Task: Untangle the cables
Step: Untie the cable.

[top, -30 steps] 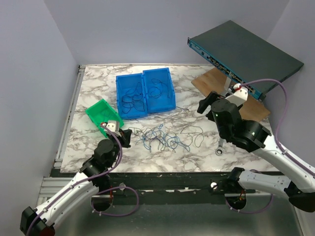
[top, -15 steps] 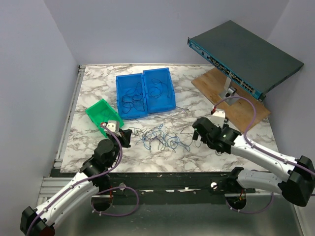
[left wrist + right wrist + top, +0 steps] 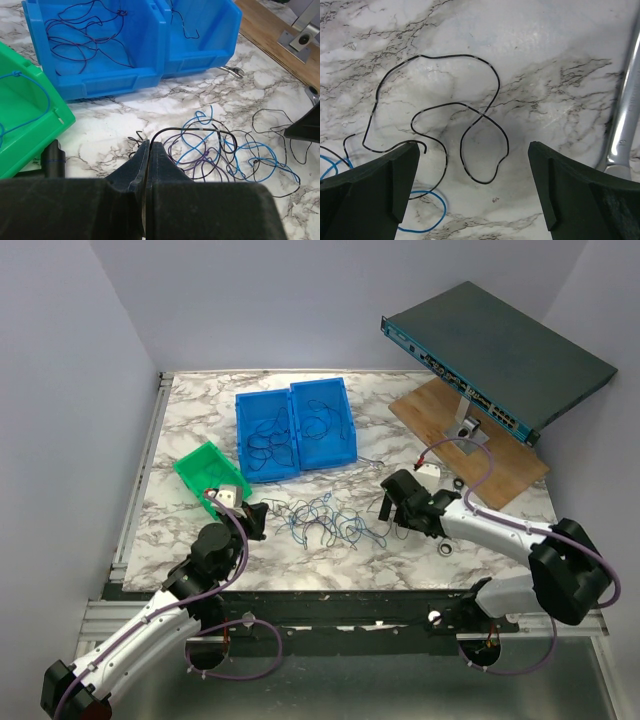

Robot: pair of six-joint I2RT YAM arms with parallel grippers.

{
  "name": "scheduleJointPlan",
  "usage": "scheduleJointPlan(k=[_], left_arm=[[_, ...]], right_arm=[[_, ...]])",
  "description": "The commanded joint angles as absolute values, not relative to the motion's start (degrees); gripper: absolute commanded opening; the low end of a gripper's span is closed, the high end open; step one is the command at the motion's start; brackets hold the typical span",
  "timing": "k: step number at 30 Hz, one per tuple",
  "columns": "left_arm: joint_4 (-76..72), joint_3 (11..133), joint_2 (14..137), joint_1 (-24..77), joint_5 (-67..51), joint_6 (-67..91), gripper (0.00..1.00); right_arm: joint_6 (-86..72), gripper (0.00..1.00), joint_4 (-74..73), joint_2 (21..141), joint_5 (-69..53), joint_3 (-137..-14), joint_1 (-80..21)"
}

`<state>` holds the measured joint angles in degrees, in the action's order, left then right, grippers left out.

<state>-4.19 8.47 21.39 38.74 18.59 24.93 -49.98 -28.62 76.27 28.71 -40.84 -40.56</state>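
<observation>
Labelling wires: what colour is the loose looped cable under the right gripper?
The cable is black; clearest in the right wrist view.

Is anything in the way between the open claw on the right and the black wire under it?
Nothing visible. The open right gripper hangs straight over the black wire on the bare marble table; the silver wrench lies off to one side.

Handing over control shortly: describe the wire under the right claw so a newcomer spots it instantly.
On the marble table, look right of the blue-and-dark tangle lying in front of the two blue bins. Between that tangle and the silver wrench, under the open right claw, lies the wire. Unlike the tangle's wires, it lies alone in loose black loops.
</observation>
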Motion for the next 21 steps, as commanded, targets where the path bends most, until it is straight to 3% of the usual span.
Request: scheduleJointPlan(k=[1,6,9,12,14,16,17,21], left_arm=[[-5.6,8.8,21.0,38.8,17.7,25.1,0.0],[-5.9,8.9,21.6,38.8,17.8,25.1,0.0],[-5.8,9.1,22.0,38.8,17.8,25.1,0.0],[-5.8,9.1,22.0,38.8,17.9,25.1,0.0],[-5.8,9.0,21.9,38.8,17.9,25.1,0.0],[-5.9,9.0,21.9,38.8,17.9,25.1,0.0],[-5.9,9.0,22.0,38.8,18.0,25.1,0.0],[-5.7,9.1,21.9,38.8,18.1,25.1,0.0]], right_arm=[[-49.6,1.0,-23.1,80.5,25.0,-39.9,-39.8],[-50.3,0.99,-21.3,83.9,24.0,-38.1,-39.7],[-50.7,0.89,-19.1,85.1,22.4,-36.1,-39.6],[-49.4,0.68,-16.9,85.4,20.6,-35.4,-39.6],[-47.0,0.41,-16.0,84.0,19.4,-35.9,-39.6],[-46.1,0.05,-16.8,81.5,20.9,-36.7,-39.6],[-46.0,0.01,-18.1,80.0,22.0,-37.5,-39.6],[-44.6,0.01,-22.5,75.5,24.6,-40.6,-39.6]])
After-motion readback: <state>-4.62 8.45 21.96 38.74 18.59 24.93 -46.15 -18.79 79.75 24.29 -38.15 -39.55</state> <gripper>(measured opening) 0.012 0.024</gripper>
